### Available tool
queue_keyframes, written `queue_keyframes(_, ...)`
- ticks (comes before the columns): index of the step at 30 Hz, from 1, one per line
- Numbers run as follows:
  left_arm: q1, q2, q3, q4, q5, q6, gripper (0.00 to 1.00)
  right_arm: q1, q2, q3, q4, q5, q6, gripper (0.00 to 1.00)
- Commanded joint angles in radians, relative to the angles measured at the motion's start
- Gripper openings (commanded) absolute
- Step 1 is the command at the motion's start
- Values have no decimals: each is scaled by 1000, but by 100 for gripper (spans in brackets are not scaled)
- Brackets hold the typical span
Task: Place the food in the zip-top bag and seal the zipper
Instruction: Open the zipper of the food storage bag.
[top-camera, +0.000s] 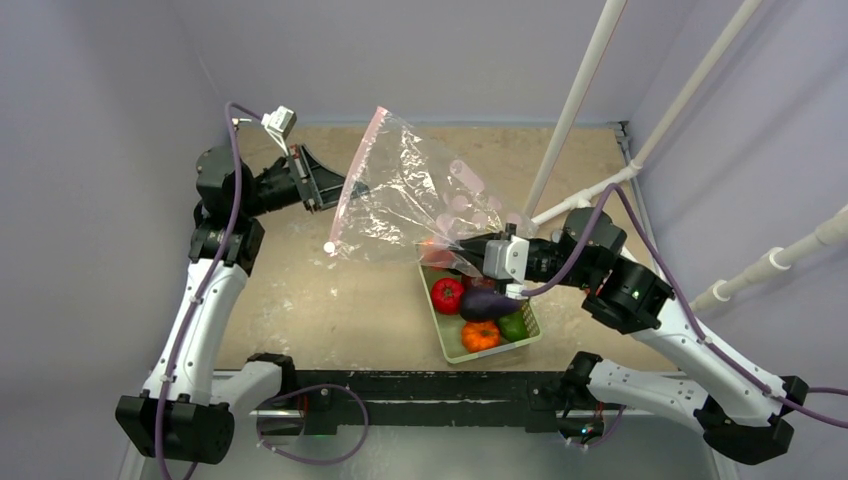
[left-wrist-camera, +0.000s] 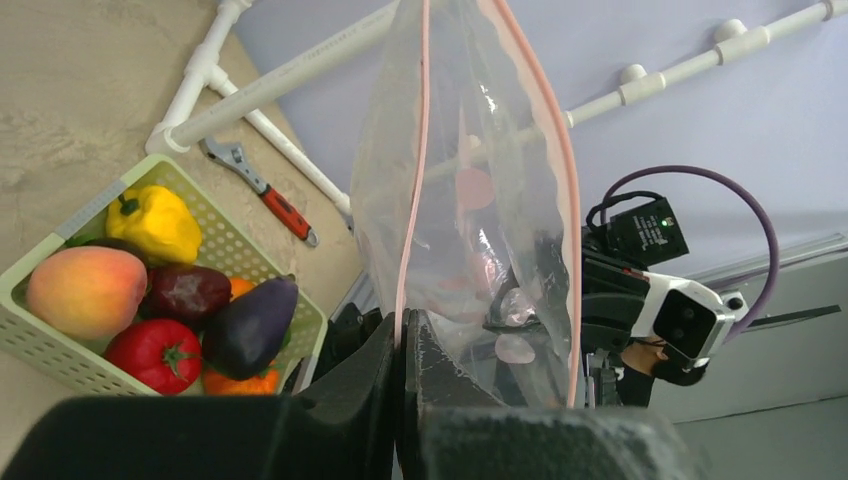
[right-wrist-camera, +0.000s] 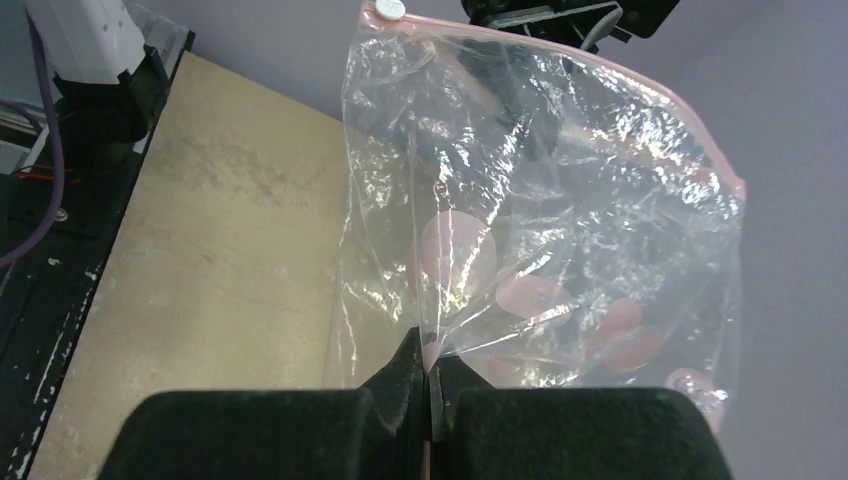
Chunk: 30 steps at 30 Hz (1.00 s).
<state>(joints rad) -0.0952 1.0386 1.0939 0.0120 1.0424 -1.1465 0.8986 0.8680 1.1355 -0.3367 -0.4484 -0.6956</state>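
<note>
The clear zip-top bag (top-camera: 412, 200) hangs in the air between my two grippers, its pink zipper (top-camera: 352, 185) facing left. My left gripper (top-camera: 338, 190) is shut on the zipper strip (left-wrist-camera: 412, 190); the mouth gapes open in the left wrist view. My right gripper (top-camera: 478, 255) is shut on the bag's bottom (right-wrist-camera: 520, 230), above the basket's far end. The food lies in the pale green basket (top-camera: 454, 352): tomato (top-camera: 447, 294), eggplant (top-camera: 488, 303), pumpkin (top-camera: 480, 336), green piece (top-camera: 514, 326). The left wrist view also shows the peach (left-wrist-camera: 86, 290) and yellow pepper (left-wrist-camera: 155, 222).
White pipes (top-camera: 585, 95) rise at the back right. A red-handled wrench (left-wrist-camera: 262, 190) lies on the table by the pipe base. The bag's white slider tab (top-camera: 329, 247) hangs at the zipper's lower end.
</note>
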Motion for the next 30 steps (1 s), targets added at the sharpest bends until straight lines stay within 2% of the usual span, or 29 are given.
queue_keyframes(1, -7, -18, 63, -162, -40, 141, 0, 3, -14, 20, 86, 63, 42, 2)
queue_keyframes(4, -6, -15, 114, -294, -89, 246, 0, 3, -9, 14, 101, 88, 70, 14)
queue_keyframes(6, -6, -14, 139, -351, -120, 289, 0, 3, -11, 9, 120, 124, 93, 27)
queue_keyframes(10, -6, -15, 186, -426, -178, 355, 0, 3, -19, 4, 138, 164, 134, 41)
queue_keyframes(18, -6, 10, 326, -576, -312, 487, 0, 3, 7, 25, 143, 289, 233, 54)
queue_keyframes(23, -6, 31, 405, -663, -382, 570, 0, 3, 51, 44, 155, 365, 300, 56)
queue_keyframes(26, -6, 49, 448, -715, -424, 627, 0, 3, 89, 72, 193, 440, 384, 64)
queue_keyframes(30, -6, 72, 508, -792, -497, 696, 0, 3, 164, 138, 201, 430, 464, 65)
